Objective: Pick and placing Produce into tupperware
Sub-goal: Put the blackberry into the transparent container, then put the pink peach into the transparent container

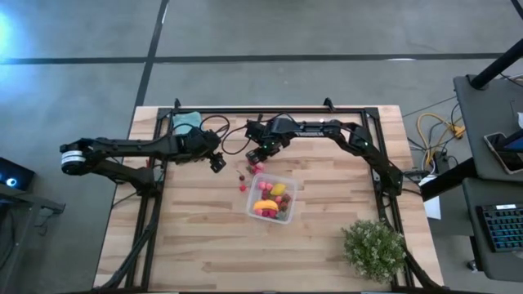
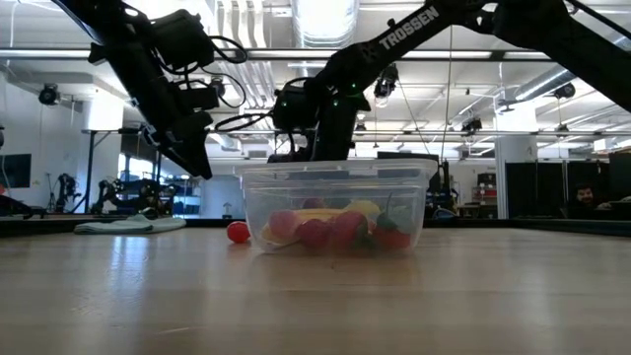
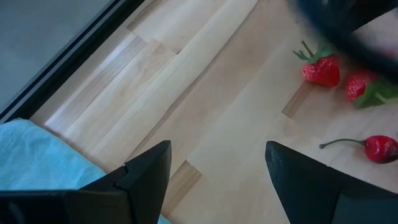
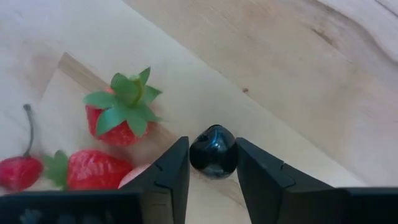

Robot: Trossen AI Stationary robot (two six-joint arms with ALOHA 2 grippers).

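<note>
The clear tupperware (image 1: 272, 198) (image 2: 335, 202) stands mid-table and holds red, pink and yellow produce. Loose produce lies on the wood to its far left: two strawberries (image 4: 118, 115) (image 4: 93, 169), a cherry (image 4: 18, 171) and a small red piece (image 1: 243, 187) (image 2: 238, 232). My right gripper (image 1: 257, 158) (image 4: 212, 158) points steeply down among them, shut on a dark round piece (image 4: 213, 149). My left gripper (image 1: 217, 162) (image 3: 217, 162) hangs open above the wood to their left, with nothing between its fingers. My right gripper pinches the dark round piece by its two sides (image 4: 194, 155) between the two fingertips. The fingers come from above, pointing steeply down. I cannot tell whether the piece still rests on the wood.
A folded teal cloth (image 1: 186, 121) (image 3: 37, 155) lies at the far left by the table frame. A bushy green potted plant (image 1: 374, 249) stands at the near right. Bare wood stretches along the near side of the table.
</note>
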